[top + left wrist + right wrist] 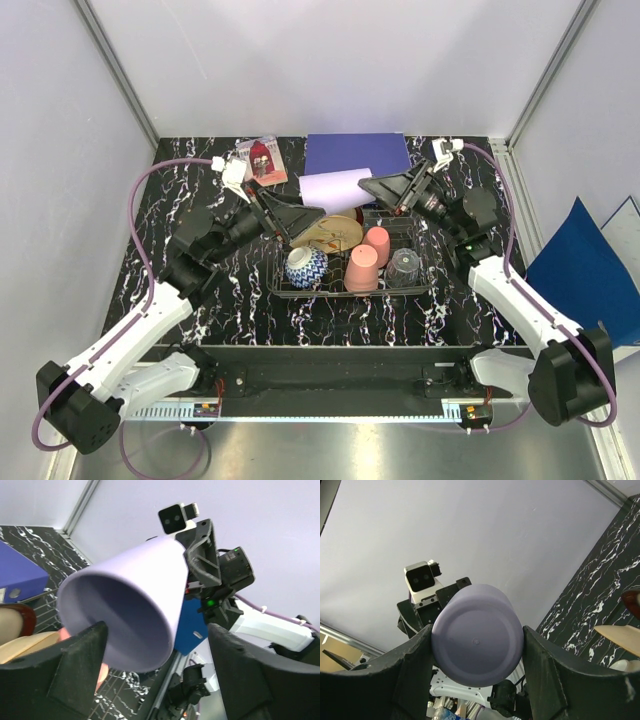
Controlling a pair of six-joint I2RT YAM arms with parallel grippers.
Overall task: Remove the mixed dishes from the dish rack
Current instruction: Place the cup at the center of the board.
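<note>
**Item:** lilac cup (335, 188), lying sideways in the air above the rack (420, 291).
**Hold:** right claw (477, 650) pinches its base. Left claw (155, 640) is spread at the mouth, one finger at the rim.
**Handling:** the left should probably clamp the rim wall squarely before the right lets go.

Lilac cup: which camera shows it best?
The left wrist view: the lilac cup is large in it, showing its open mouth, inside and side. The right wrist view shows only its flat bottom, pinched in the right claw. The top view shows it small and sideways.
</note>
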